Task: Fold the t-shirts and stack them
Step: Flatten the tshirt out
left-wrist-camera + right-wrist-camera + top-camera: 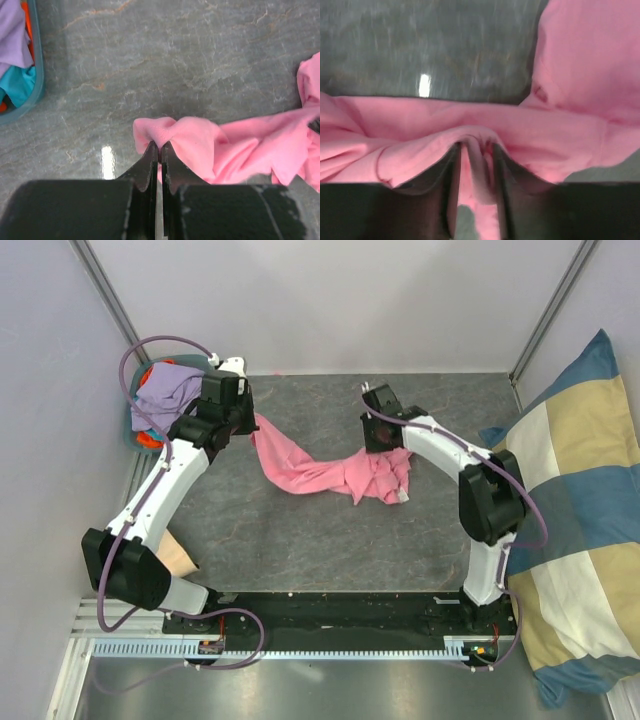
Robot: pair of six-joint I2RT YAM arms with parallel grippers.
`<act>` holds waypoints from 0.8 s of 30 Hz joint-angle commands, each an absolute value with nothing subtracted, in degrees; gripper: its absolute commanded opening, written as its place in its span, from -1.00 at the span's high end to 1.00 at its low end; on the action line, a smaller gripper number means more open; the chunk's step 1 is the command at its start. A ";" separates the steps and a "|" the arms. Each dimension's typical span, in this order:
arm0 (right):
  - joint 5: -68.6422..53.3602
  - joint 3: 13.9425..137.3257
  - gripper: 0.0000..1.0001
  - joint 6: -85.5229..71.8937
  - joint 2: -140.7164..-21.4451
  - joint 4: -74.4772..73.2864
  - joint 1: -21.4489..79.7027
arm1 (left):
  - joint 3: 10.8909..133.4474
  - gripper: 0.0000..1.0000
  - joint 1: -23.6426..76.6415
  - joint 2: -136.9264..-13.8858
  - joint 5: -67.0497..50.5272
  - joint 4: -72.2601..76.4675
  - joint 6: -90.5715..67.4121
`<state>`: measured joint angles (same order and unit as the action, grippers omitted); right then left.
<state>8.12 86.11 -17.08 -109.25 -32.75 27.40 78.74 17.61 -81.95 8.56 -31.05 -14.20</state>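
Your left hand is pinched shut on an edge of the pink t-shirt, which trails over the tabletop to your right hand, its fingers a bit parted with cloth loose between. Bin left of the left hand holds lavender, teal and orange tees.

Grey stone table; white walls

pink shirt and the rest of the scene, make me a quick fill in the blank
The tee in the shut left tool is ___.
The top tee in the bin is ___.
The cushion lies beside the ___ arm.
Missing: pink; lavender; right.
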 commanded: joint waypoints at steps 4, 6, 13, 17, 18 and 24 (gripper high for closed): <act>16.52 95.81 -0.57 -13.53 -114.00 -28.57 25.40 | 80.86 0.96 16.88 -82.53 10.46 -27.60 -11.34; 15.13 89.87 -0.61 -14.76 -109.27 -26.90 25.31 | 79.90 0.96 16.70 -82.27 10.72 -27.25 -10.90; 9.78 72.09 -0.64 -20.12 -96.08 -25.32 25.40 | 77.61 0.96 16.43 -81.39 9.58 -26.19 -11.07; 9.67 65.93 -0.64 -21.71 -89.58 -24.70 25.93 | 76.12 0.96 16.35 -81.04 8.97 -25.75 -11.78; 9.84 64.53 -0.63 -21.88 -88.60 -24.61 26.01 | 75.85 0.96 16.35 -80.86 8.79 -25.66 -11.86; 7.39 59.52 -0.63 -22.24 -82.80 -24.78 26.10 | 74.88 0.96 16.35 -80.51 8.53 -25.49 -11.78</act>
